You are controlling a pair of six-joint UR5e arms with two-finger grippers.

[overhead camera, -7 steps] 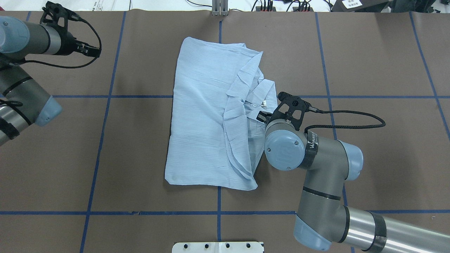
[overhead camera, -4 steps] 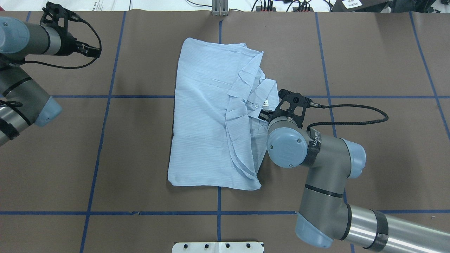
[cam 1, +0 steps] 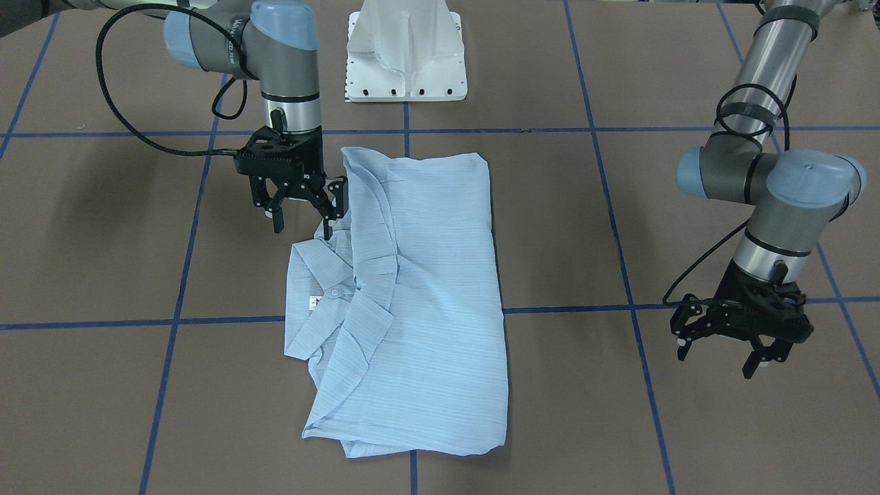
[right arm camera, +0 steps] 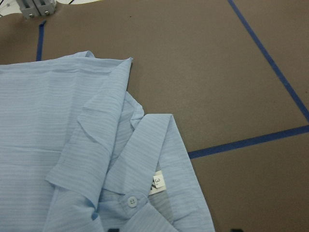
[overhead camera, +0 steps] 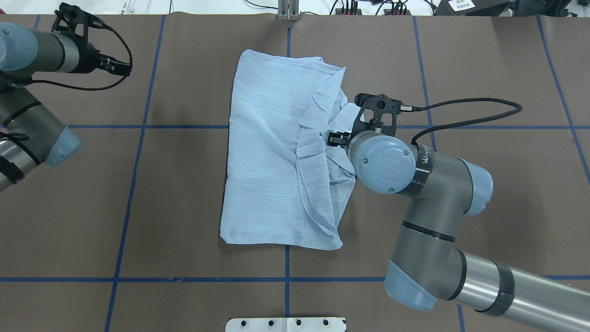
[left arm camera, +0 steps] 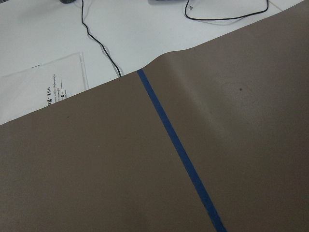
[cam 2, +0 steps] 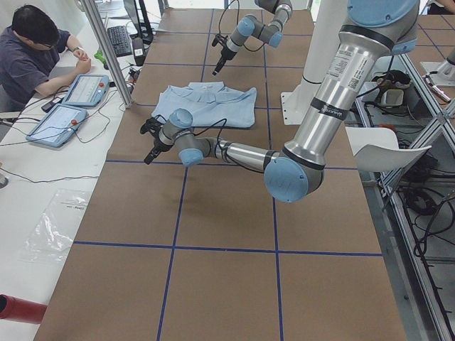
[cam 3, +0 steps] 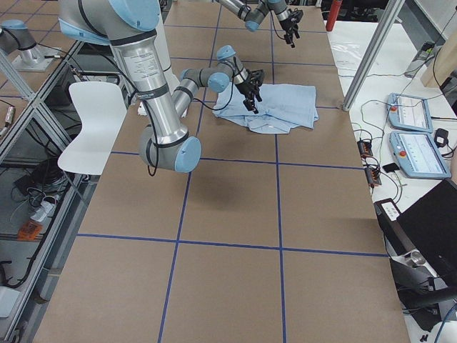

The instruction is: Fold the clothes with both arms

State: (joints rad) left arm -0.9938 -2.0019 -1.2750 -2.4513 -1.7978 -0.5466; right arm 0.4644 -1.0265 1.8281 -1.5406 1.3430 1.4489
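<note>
The white neck label point(right arm camera: 156, 182), printed with a 3, sits inside the collar point(right arm camera: 145, 145) of the light blue ribbed shirt point(right arm camera: 29, 121). A small white button point(right arm camera: 131, 200) lies just below and left of the label. A folded flap point(right arm camera: 91, 145) of cloth lies left of it. Right of the label is bare brown table point(right arm camera: 193, 63), crossed by a blue tape line point(right arm camera: 246, 141). A second tape line point(right arm camera: 268, 55) slants well above and right. Far up-left of the label, a metal bracket point(right arm camera: 37, 7) stands.

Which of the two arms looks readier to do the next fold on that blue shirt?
Probably the right: the right gripper hovers open at the edge of the shirt by its collar, while the left gripper hangs open over bare table, well away from the cloth.
</note>
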